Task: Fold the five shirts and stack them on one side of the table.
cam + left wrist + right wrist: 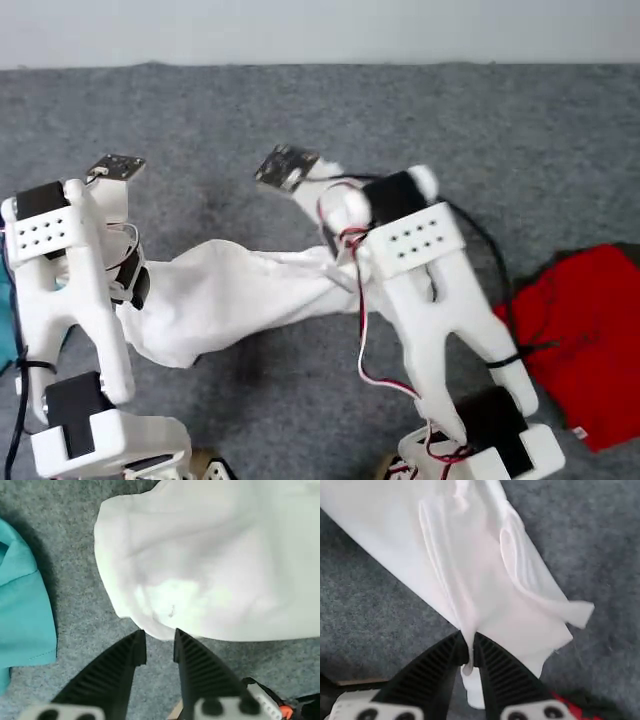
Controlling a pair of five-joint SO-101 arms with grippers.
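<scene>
A white shirt (225, 300) is bunched and stretched across the grey table between the two arms. My right gripper (471, 640) is shut on a fold of the white shirt (485, 580), with fabric pinched between its fingers; in the high view the right gripper (343, 265) is at the shirt's right end. At the shirt's left end is my left gripper (135, 285). In its own view the left gripper (159, 635) is slightly open, tips just short of the rounded edge of the white shirt (210, 565), with carpet showing in the gap.
A red shirt (590, 330) lies crumpled at the table's right edge, and its corner (570, 712) shows by the right gripper. A teal shirt (22, 605) lies at the far left, beside the left arm. Grey carpet stretches toward the back wall.
</scene>
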